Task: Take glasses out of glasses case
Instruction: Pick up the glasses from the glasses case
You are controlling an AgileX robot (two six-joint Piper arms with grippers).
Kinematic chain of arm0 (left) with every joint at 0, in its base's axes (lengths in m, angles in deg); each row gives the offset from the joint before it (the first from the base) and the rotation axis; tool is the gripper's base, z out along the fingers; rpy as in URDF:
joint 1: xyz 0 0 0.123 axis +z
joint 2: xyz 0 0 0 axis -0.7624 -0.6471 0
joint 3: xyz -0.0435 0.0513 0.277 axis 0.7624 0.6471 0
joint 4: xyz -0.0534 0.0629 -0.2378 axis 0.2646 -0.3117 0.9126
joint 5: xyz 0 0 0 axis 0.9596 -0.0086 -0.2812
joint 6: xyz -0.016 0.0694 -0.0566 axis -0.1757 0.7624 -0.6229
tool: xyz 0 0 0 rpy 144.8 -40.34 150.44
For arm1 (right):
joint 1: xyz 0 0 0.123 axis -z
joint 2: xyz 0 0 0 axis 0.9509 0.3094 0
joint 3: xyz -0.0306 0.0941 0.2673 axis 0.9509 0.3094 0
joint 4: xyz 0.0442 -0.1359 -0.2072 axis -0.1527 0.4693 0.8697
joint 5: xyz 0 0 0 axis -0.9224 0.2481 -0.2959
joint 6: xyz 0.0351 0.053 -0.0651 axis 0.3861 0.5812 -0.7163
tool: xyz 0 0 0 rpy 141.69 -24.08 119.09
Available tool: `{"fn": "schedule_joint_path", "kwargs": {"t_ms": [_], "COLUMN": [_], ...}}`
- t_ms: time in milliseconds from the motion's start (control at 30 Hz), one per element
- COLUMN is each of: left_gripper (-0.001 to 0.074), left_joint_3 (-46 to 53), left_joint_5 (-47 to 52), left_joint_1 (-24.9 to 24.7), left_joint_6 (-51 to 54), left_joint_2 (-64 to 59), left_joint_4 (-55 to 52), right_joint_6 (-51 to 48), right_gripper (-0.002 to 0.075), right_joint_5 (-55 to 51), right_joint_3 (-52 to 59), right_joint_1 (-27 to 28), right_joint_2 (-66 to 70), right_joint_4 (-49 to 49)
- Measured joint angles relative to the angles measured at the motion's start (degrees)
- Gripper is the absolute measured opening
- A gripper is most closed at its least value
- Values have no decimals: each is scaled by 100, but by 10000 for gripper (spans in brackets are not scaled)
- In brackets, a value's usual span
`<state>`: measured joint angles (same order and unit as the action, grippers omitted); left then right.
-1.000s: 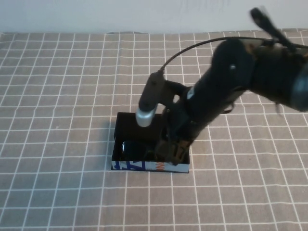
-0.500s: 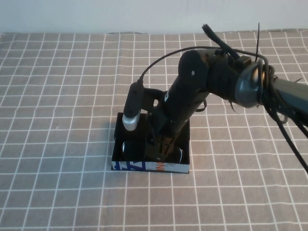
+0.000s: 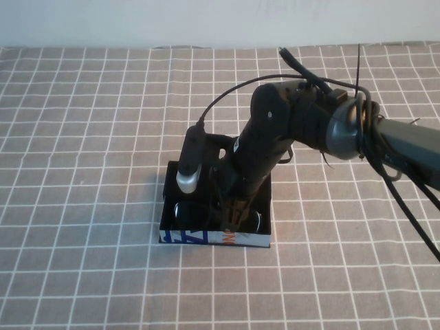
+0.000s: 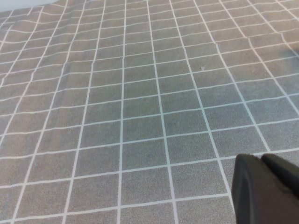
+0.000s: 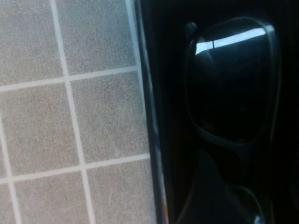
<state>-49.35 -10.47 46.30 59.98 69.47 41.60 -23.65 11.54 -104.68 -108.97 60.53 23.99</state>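
An open black case [image 3: 180,237] with a patterned front edge is seen at lower centre of the high view on a grey checked cloth [image 3: 82,137], with the dark-lensed glasses [image 3: 191,214] lying inside it. The right gripper [image 3: 230,218] is lowered into the case over the glasses; its grip cannot be told. The left gripper [image 4: 266,189] is seen only in its wrist view, held well above bare cloth, fingers pressed together.

Right gripper [image 3: 230,218] reaches into the glasses case [image 3: 206,237] — open tablecloth [image 3: 82,137] all around.
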Motion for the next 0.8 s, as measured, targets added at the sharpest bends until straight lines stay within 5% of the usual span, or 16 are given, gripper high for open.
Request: {"fn": "schedule_joint_path", "kwargs": {"t_ms": [567,800], "left_gripper": [-4,-4], "left_joint_3": [0,0], "left_joint_5": [0,0], "left_joint_1": [0,0], "left_joint_6": [0,0], "left_joint_2": [0,0], "left_joint_4": [0,0], "right_joint_6": [-5,-5], "right_gripper": [303,89], "right_joint_5": [-32,-57], "right_joint_3": [0,-37], "right_joint_1": [0,0], "right_joint_2": [134,134], "right_joint_4": [9,9]}}
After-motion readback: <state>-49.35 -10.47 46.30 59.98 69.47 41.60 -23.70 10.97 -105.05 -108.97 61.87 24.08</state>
